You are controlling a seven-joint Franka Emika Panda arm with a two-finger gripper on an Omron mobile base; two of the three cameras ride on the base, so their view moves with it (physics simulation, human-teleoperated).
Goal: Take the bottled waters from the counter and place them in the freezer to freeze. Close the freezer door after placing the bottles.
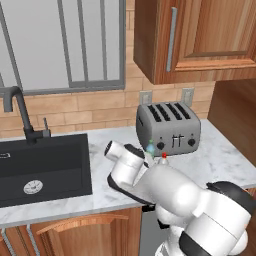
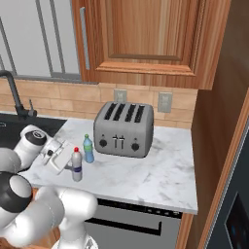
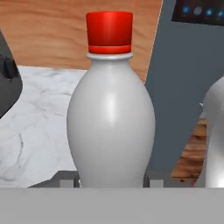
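Gripper (image 2: 73, 168): closed on red-capped bottle (image 2: 77, 165), low on its body.
Neighbour: green-capped bottle (image 2: 88, 149) at one o'clock, close.
Risk: swinging sideways could topple it.

Right in front of me stands the red-capped bottle (image 3: 110, 127), upright on the marble desk (image 3: 35, 127) and very close. Its pale body sits between my two finger tips (image 3: 65, 182), which are drawn in against its lower sides. Behind it runs a brown wooden surface (image 3: 48, 35). To the right rises the slate-grey freezer door (image 3: 183, 96), with a small dark display (image 3: 199, 11) at its top.
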